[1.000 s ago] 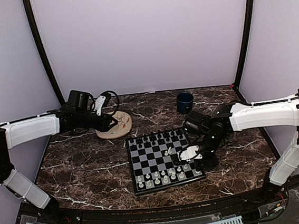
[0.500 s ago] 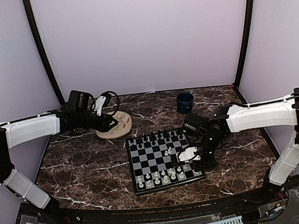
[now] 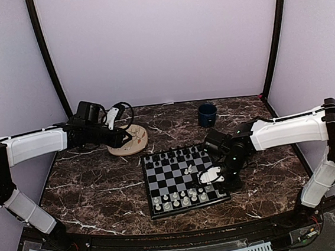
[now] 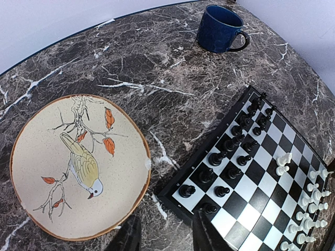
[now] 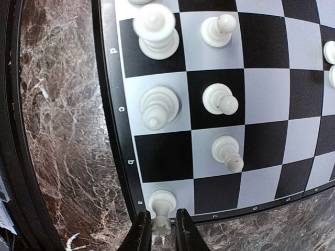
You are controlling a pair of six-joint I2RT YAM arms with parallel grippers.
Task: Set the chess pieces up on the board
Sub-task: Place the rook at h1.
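The board (image 3: 147,189) lies mid-table, with black chess pieces (image 3: 176,156) along its far rows and white ones (image 3: 181,201) along its near rows. My right gripper (image 3: 218,185) is low over the board's near right corner. In the right wrist view it (image 5: 162,230) is opening around the top of a white rook (image 5: 162,201), which stands upright on the corner square by the rim (image 5: 112,104). Several other white pieces (image 5: 158,107) stand nearby. My left gripper (image 3: 120,137) hangs open and empty (image 4: 166,238) between the plate and the board's corner (image 4: 172,191).
A round beige plate with a bird painting (image 4: 31,219) sits left of the board, also in the top view (image 3: 140,145). A dark blue cup (image 3: 207,114) stands behind the board, also in the left wrist view (image 4: 219,29). White pieces (image 4: 282,162) stand mid-board.
My right gripper has shifted a little left and down over the board's near right corner. The left arm has not moved.
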